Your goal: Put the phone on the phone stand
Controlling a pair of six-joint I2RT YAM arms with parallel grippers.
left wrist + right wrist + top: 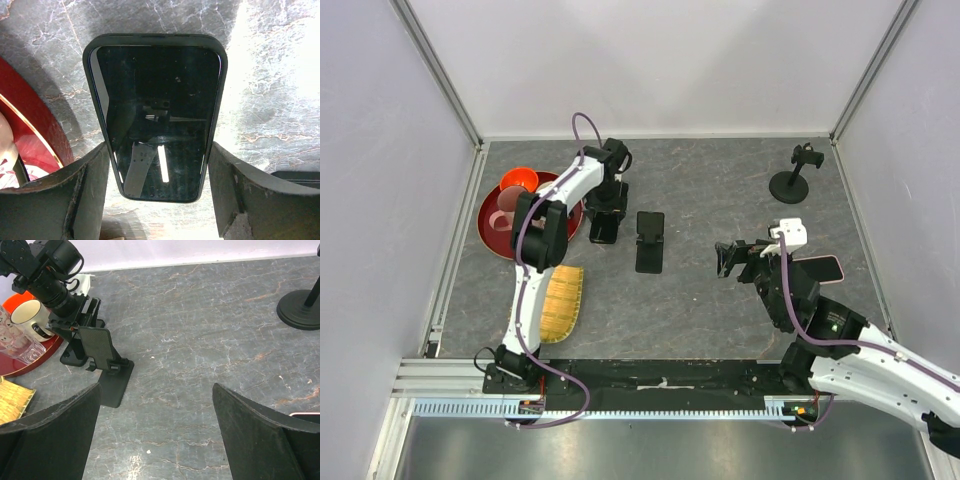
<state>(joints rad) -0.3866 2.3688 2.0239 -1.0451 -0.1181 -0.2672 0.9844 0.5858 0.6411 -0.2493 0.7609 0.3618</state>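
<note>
**A:** Left claw point(157, 147), clamped on the phone point(157, 100) or not?

**B:** Clamped. Fingers point(92, 172) right along both long edges, phone lying screen-up on the counter point(720, 190) between them. Stand point(650, 240) just right of that claw, apart from the phone.

**A:** And the right claw point(156, 387)?

**B:** Spread wide, gripping nothing, well off to the stand's right.

The fingers point(55, 195) of my left gripper point(157, 146) are matt black and grainy, with scuffed edges. Between them the phone point(157, 100) shows a glossy, mirror-smooth glass face in a matt dark case. Beneath them the table point(270, 75) looks like veined grey stone with a sheen. Ahead of my right gripper point(156, 387), the phone stand point(97, 347) looks like matt black plastic.
</note>
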